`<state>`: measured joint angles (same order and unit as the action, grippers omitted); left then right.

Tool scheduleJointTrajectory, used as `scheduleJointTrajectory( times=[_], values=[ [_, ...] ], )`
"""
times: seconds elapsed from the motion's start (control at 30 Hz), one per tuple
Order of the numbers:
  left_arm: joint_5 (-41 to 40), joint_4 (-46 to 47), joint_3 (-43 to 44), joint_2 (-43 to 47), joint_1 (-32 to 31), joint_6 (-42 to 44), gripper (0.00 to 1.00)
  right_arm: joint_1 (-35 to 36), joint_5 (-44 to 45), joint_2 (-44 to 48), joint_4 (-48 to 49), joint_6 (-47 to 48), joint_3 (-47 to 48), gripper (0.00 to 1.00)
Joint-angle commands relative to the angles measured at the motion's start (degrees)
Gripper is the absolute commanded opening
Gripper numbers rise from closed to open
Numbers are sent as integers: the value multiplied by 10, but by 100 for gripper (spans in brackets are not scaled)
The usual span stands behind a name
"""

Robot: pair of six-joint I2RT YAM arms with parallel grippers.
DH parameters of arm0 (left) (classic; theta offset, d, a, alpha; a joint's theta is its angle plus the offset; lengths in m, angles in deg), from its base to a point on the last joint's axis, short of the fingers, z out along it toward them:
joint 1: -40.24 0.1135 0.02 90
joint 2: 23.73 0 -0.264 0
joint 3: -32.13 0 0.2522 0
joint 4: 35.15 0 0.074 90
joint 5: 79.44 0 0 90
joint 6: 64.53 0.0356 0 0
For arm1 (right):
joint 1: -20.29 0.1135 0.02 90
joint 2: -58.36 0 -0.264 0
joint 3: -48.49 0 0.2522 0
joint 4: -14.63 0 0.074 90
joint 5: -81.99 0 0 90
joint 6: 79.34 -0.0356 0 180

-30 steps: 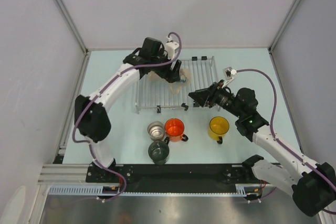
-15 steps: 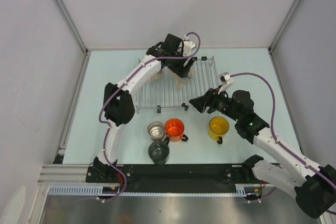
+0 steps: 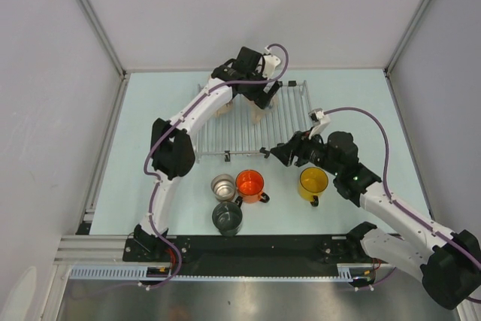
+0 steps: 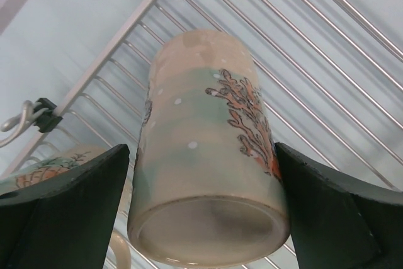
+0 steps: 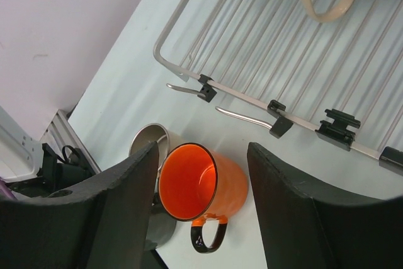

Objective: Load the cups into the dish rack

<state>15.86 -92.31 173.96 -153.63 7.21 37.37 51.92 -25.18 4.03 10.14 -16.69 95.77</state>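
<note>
A cream mug with a coral print stands upside down on the dish rack. My left gripper is open around it, with a gap at the left finger. A second cream mug sits beside it on the rack. From above, the left gripper is over the rack's back middle. My right gripper hangs open above the rack's front rail, holding nothing. The orange mug, steel mug, dark mug and yellow mug stand on the table.
The steel mug and dark mug crowd the orange mug's left side. The rack's front rail with black clips lies just beyond it. Walls enclose the table on three sides.
My left arm moved down and a little farther back over the rack, then opened its jaws. The right gripper moved down.
</note>
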Motion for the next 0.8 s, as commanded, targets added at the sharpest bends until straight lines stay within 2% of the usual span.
scheduleJointTrajectory(
  times=[0.0,0.47,0.77],
  values=[
    [-27,45,-20,19,-1,8,100,3,-1,-3,29,6,-2,65],
    [48,71,-36,67,-6,-44,100,3,-13,-14,37,7,-8,69],
    [40,101,-23,58,-20,-53,100,4,-16,-5,36,7,-13,69]
  ],
)
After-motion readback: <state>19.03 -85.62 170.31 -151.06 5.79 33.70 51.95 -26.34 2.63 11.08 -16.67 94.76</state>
